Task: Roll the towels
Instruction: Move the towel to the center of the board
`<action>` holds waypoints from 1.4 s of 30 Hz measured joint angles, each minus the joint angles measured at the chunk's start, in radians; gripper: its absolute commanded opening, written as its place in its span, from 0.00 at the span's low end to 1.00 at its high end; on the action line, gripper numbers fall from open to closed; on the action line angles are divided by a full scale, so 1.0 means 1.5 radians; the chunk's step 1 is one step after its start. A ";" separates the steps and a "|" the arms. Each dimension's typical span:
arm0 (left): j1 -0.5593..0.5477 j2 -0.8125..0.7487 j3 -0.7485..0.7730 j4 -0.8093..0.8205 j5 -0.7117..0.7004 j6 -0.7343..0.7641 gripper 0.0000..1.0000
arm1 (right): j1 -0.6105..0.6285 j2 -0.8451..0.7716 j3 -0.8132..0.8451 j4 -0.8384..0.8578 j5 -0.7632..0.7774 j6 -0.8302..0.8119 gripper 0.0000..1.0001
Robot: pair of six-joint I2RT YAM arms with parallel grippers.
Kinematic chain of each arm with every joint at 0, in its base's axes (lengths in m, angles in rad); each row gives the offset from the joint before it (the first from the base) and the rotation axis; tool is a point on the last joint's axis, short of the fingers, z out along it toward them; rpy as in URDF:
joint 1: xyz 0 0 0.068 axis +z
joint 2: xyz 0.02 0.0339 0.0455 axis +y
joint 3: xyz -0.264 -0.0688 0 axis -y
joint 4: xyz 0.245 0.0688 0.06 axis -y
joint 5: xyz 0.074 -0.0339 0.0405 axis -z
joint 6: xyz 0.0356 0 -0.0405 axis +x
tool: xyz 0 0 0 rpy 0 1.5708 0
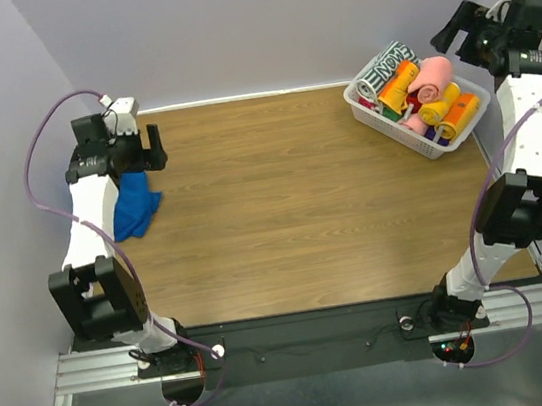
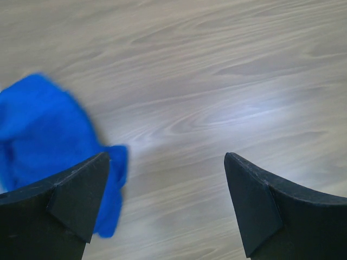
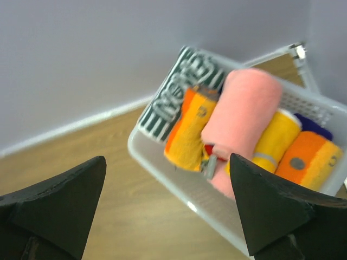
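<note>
Your left gripper (image 2: 165,158) is gaping beside the blue towel (image 2: 43,130); your right gripper (image 3: 167,158) is gaping near the pink towel (image 3: 244,108) in its basket (image 3: 157,168).

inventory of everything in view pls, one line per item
blue towel: 1, royal blue, crumpled and unrolled, left side of the table, partly under the left arm
pink towel roll: 1, salmon pink, on top of the other rolls in the basket
patterned roll: 1, dark green and white, far end of the basket
orange and yellow rolls: 3 visible, in the basket; more colours beneath, count unclear
basket: 1, white, far right corner of the table
table: 1, wood grain
left gripper: 1, black, open, empty, above the table beside the blue towel
right gripper: 1, black, open, empty, raised near the basket
</note>
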 measured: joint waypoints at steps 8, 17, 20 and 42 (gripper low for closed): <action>0.068 0.136 -0.030 -0.041 -0.152 0.053 0.99 | 0.112 -0.048 -0.158 -0.104 -0.083 -0.172 1.00; 0.061 0.244 -0.055 -0.024 -0.220 0.104 0.43 | 0.136 -0.054 -0.284 -0.164 -0.123 -0.258 1.00; 0.057 0.300 -0.035 -0.030 -0.218 0.107 0.27 | 0.133 -0.059 -0.289 -0.168 -0.142 -0.270 1.00; -0.213 0.209 0.084 -0.217 0.261 0.204 0.00 | 0.134 -0.057 -0.300 -0.185 -0.298 -0.312 0.77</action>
